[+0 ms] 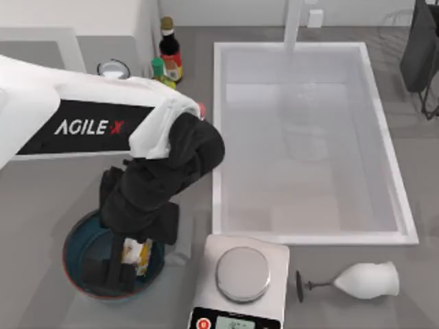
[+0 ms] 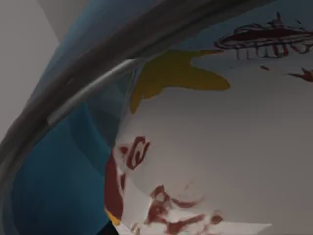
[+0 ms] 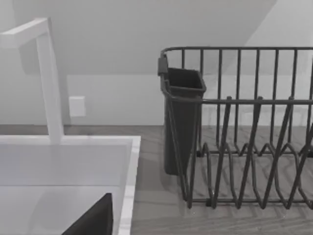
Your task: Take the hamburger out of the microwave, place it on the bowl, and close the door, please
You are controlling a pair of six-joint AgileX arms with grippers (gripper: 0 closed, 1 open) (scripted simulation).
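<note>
Left hand (image 1: 130, 264) clamped on hamburger (image 1: 137, 252) inside bowl (image 1: 75, 250), 7 o'clock; early release risks rolling against rim.

Sink (image 1: 312, 51) w/ white faucet (image 1: 293, 24) mid-table; scale (image 1: 241, 288) just below; wine glass (image 1: 357, 281) on its side at right; sauce bottle (image 1: 170, 51) top; dish rack (image 3: 244, 127).

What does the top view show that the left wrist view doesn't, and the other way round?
Top view alone: the left arm's tool lowered into the bowl, the kitchen scale, a wine glass lying on its side, the sink and two bottles. Left wrist view alone: red print and a yellow patch on the hamburger wrapper, seen close up. Both: the hamburger inside the blue bowl.
</note>
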